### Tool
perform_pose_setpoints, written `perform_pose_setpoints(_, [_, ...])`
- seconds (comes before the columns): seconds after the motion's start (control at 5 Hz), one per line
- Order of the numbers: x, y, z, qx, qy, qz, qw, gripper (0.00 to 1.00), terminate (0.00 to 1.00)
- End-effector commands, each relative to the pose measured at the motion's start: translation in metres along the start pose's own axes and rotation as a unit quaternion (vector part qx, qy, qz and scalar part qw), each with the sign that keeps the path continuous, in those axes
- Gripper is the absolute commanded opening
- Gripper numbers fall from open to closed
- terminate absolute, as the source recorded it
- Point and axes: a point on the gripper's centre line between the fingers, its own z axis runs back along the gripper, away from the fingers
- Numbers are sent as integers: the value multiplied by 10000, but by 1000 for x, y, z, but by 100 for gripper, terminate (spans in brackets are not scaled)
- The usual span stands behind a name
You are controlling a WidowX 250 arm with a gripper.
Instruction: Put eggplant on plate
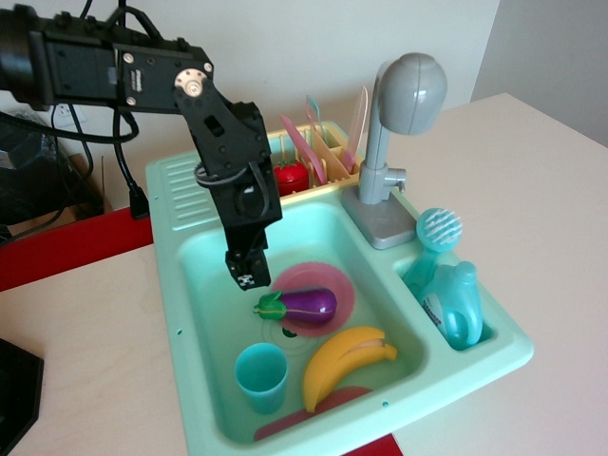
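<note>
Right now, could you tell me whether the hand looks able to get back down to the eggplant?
Probably yes. The hand hangs just up and left of the eggplant, which lies across the pink plate with nothing covering it.

The eggplant [306, 304] is glossy purple plastic with a matt green cap. The plate [334, 285] under it is smooth pink plastic. The sink [190, 275] is mint green plastic with a soft shine. The banana [344, 361] is smooth yellow plastic, and the cup [260, 376] is teal plastic, a little matt. The faucet [404, 104] looks like matt grey plastic. The bottle [454, 304] is shiny blue plastic. The gripper [247, 271] and arm are black, matt, with small metal screws. The tabletop [532, 190] looks like pale, smooth wood.
</note>
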Motion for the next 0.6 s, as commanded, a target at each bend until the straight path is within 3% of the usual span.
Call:
perform_pose_setpoints(0.0, [-24,15,52,170,-441,152,9988,100,0])
perform_pose_setpoints(0.2, [-49,40,56,517,-230,346,9978,100,0])
perform_pose_setpoints(0.4, [-70,69,52,624,-52,661,9958,100,100])
